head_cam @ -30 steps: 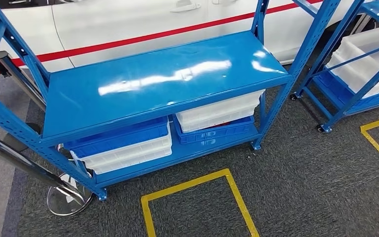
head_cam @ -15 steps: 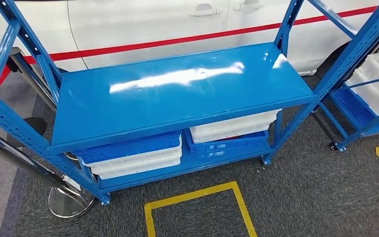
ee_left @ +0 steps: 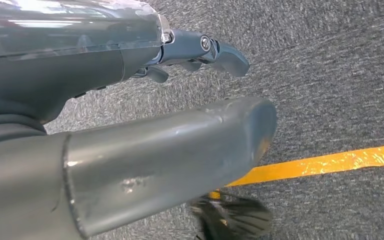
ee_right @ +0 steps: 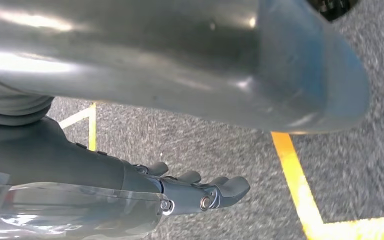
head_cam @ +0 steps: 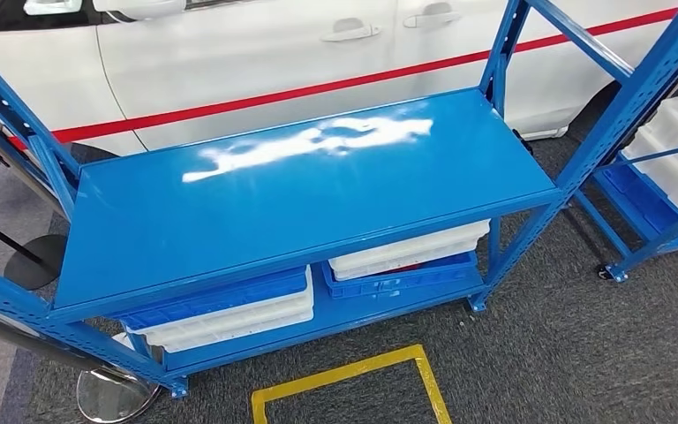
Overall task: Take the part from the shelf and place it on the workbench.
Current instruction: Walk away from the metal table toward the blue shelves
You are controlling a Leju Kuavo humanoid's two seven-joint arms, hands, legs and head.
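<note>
A blue metal shelf rack [head_cam: 300, 194] stands in front of me in the head view, its glossy top board bare and reflecting light. On its lower board sit stacked blue and white bins at the left [head_cam: 229, 309] and at the right [head_cam: 406, 256]; what they hold is hidden. My left hand [ee_left: 130, 145] hangs over grey carpet, its fingers [ee_left: 215, 47] apart from the thumb and holding nothing. My right hand [ee_right: 70, 160] also hangs above the carpet, fingers [ee_right: 205, 192] loosely extended and empty.
A white car [head_cam: 274, 44] with a red stripe stands close behind the rack. A second blue rack [head_cam: 662, 150] with white bins is at the right. Yellow floor tape [head_cam: 353, 380] marks the carpet in front. A stanchion's chrome base [head_cam: 110, 393] sits by the rack's left leg.
The whole picture has shifted: the camera moved, and the rack now sits lower with more of the car showing. Nothing on the rack has moved.
</note>
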